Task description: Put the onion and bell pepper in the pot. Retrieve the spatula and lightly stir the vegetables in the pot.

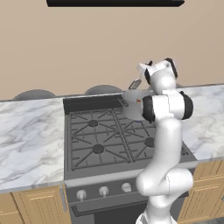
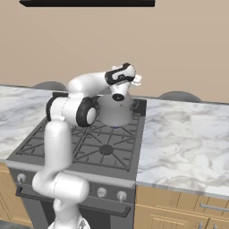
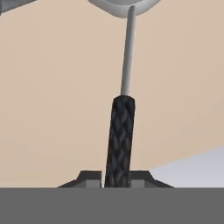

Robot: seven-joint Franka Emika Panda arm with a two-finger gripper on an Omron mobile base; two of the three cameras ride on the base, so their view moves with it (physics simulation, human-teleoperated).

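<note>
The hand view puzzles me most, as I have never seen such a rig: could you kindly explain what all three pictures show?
A white robot arm stands before a gas stove set into a marble counter. Two pictures come from cameras behind the arm, to its left and right. A grey pot sits on a rear burner, with a little red, probably the bell pepper, at its rim. The third camera looks along the gripper, shut on a spatula: braided black handle, thin metal shaft reaching toward the pot.
</note>
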